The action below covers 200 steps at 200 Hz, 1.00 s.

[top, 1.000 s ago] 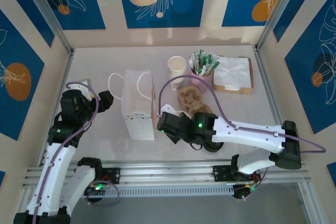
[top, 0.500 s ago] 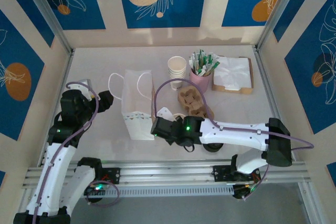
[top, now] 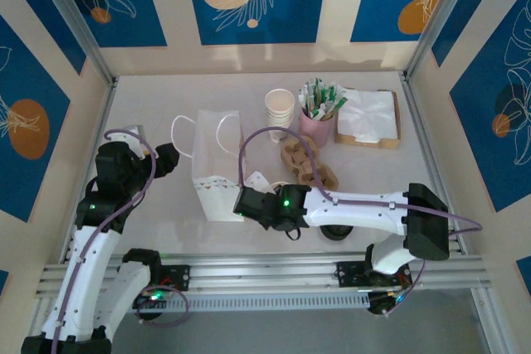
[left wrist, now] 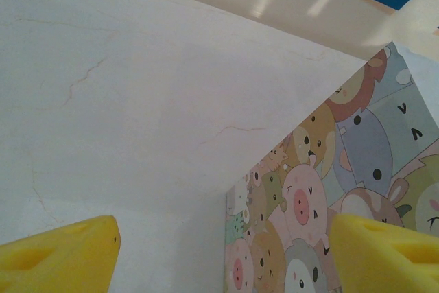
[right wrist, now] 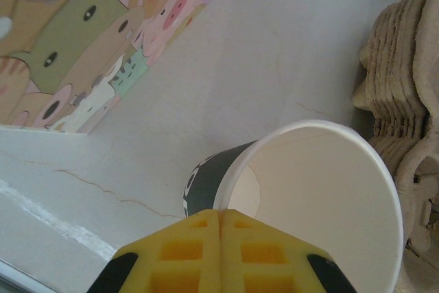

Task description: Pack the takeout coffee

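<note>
Pinching the rim of the lidless coffee cup (right wrist: 322, 190), which tilts btwn paper bag (right wrist: 82, 53) & carrier stack (right wrist: 405, 87), the right gripper (right wrist: 221, 214) seems at the cup-fetch step; nxt prob. needs it set upright & lidded, w/ left gripper (left wrist: 219, 238) spread wide beside the bag.

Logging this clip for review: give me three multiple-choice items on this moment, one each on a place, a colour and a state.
1. The stack of cups stands: A) just left of the pink holder; B) inside the bag; C) on the napkins.
2. The right gripper's fingers are: A) black; B) yellow; C) blue.
3. The paper cup at the right gripper is: A) lidded; B) open, lidless; C) crushed flat.
Answers: 1 A, the top view shows them side by side. 2 B, yellow pads in the wrist view. 3 B, its cream inside shows.
</note>
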{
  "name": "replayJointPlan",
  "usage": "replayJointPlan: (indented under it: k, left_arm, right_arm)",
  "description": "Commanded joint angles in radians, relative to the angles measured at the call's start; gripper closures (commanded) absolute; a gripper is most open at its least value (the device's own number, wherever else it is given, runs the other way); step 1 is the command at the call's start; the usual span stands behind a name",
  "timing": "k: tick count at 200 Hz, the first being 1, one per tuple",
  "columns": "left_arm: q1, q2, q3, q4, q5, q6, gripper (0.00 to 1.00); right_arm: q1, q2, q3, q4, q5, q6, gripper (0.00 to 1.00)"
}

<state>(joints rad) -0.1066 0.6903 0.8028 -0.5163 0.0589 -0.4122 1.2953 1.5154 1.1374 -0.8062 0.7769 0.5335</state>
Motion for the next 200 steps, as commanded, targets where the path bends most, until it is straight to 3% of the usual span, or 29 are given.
replayJointPlan:
  k: [1, 122, 200]
  left_arm:
    - [0.012, -0.006, -0.002, 0.005, -0.008, 0.002, 0.2]
    - [0.011, -0.005, -0.003, 0.006, -0.007, 0.001, 0.2]
    - [0.012, 0.003, -0.004, 0.007, 0.0, -0.002, 0.2]
  right_arm:
    - [-0.004, 0.022, 0.005, -0.019, -0.004, 0.034, 0.93]
    - [0.018, 0.01, 0.067, -0.059, 0.018, 0.043, 0.75]
    - [0.017, -0.219, 0.118, -0.144, -0.026, 0.105, 0.68]
